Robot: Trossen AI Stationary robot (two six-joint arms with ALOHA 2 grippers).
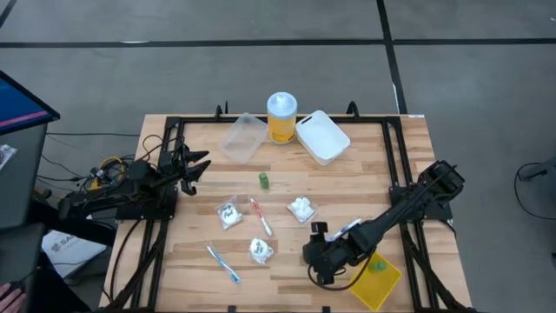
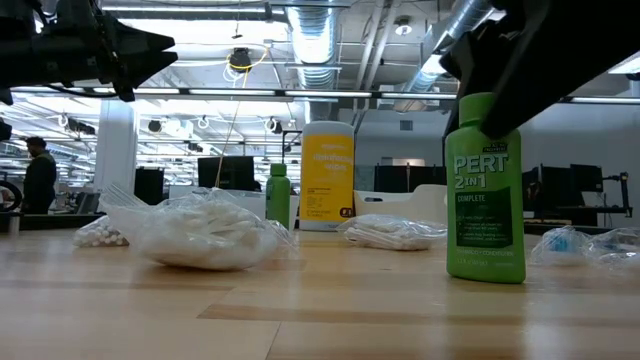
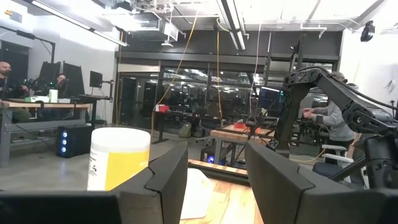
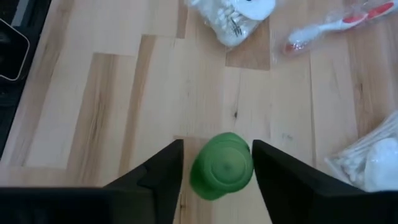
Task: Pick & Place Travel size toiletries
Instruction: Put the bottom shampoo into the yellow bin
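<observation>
Right gripper (image 4: 217, 171) sits low in the frame's lower right, fingers spread on either side of a green bottle (image 4: 222, 165) standing on the table (image 1: 347, 174), not clamping it yet. Another green bottle (image 1: 263, 180) stands mid-table, packets (image 1: 301, 208) and toothbrushes (image 1: 261, 216) scattered around it. Left gripper (image 1: 201, 165) hovers at the left edge, fingers apart too.

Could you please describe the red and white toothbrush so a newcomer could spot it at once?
On the wooden table, look to the middle. The red-white toothbrush lies between the left clear packet and the right packet. Its red marking sets it apart from the blue-white toothbrush near the table's edge.
</observation>
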